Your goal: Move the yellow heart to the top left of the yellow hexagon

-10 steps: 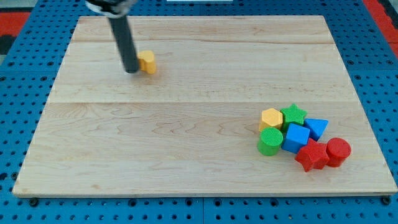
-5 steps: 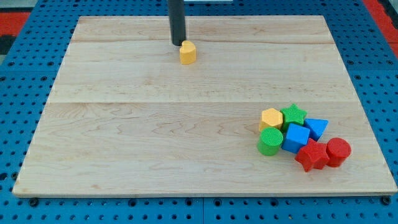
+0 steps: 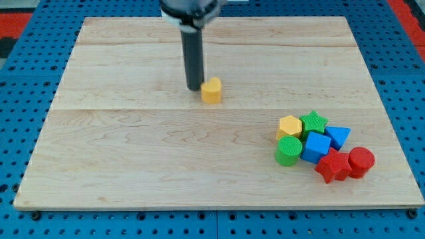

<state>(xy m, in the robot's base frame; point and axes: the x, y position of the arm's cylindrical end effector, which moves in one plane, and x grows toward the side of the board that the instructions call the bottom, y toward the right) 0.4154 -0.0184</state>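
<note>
Camera view
Tip: my tip [image 3: 194, 87] touches the yellow heart [image 3: 211, 90] on its upper-left side.
Heart: well up-left of the yellow hexagon [image 3: 289, 126].
Hand: none fitted, only the rod; nothing held.
Technique: push down-right, centred, stopping short of the hexagon.

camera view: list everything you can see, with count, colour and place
wooden board: 1, light wood, fills most of the view
pegboard surface: 1, blue with holes, around the board
yellow heart: 1, yellow, alone near the upper middle of the board
yellow hexagon: 1, yellow, top left of the cluster at the view's lower right
green star: 1, green, top of the cluster
blue triangle: 1, blue, right of the star
blue cube: 1, blue, cluster centre
green cylinder: 1, green, below the hexagon
red star: 1, red, cluster bottom
red cylinder: 1, red, far right of the cluster
my tip: 1, dark rod end, just left of the yellow heart
</note>
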